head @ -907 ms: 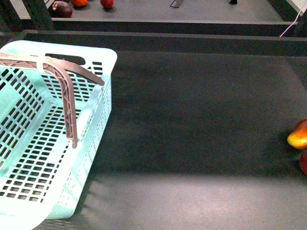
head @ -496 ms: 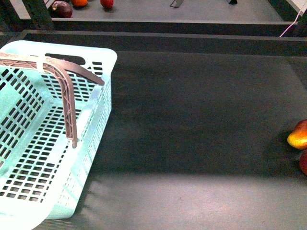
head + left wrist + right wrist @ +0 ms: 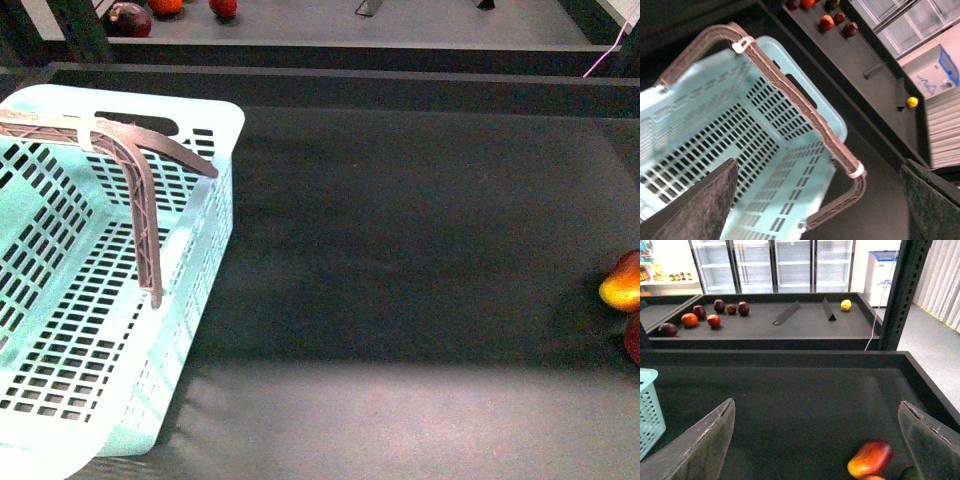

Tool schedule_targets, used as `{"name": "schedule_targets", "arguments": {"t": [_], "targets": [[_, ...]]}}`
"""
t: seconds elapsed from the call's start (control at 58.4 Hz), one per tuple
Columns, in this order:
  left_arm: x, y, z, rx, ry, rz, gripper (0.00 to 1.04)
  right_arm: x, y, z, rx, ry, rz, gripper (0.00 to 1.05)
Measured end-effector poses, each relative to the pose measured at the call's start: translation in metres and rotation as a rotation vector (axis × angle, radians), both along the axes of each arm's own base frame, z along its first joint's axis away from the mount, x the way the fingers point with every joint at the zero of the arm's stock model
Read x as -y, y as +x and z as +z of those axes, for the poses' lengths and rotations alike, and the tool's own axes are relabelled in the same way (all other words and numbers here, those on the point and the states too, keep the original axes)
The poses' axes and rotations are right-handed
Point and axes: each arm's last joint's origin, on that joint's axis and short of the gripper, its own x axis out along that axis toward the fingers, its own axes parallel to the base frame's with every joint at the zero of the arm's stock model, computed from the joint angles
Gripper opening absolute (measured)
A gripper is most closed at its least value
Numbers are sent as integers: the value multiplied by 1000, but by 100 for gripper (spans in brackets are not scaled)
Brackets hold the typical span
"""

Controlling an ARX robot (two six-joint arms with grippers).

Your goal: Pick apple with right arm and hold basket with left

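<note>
Turquoise basket (image 3: 60, 330) unmoved at bench (image 3: 400, 250) left; no change anywhere. Left pincer (image 3: 819, 165) spread above it, right pincer (image 3: 816, 404) spread. Apple (image 3: 634, 338) probably red sliver far right, beside yellow-red fruit (image 3: 622, 282). Means no progress.

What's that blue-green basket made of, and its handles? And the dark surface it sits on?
Basket: looks like moulded plastic, pale turquoise and smooth with a slight sheen; the even slots in its walls and floor suggest moulding. Handles: probably plastic too, mauve-grey, matte, ribbed. Surface: dark and matte; perhaps a rubber or fabric mat, but the look leaves it open.
</note>
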Motion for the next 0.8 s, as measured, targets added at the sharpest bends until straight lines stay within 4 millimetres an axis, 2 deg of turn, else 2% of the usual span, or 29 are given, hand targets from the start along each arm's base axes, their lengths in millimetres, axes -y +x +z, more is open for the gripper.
{"name": "schedule_targets", "arguments": {"t": [0.171,0.308,0.548,0.805], "targets": [[-10,35,-6,-139,-270,89,98,0,0,0,0,0,0,96],[-17,67,-14,-151,-375,129,98,0,0,0,0,0,0,96],[-22,134,-45,-260,-459,217,98,0,0,0,0,0,0,96],[-21,170,-54,-293,-469,225,98,0,0,0,0,0,0,96]]}}
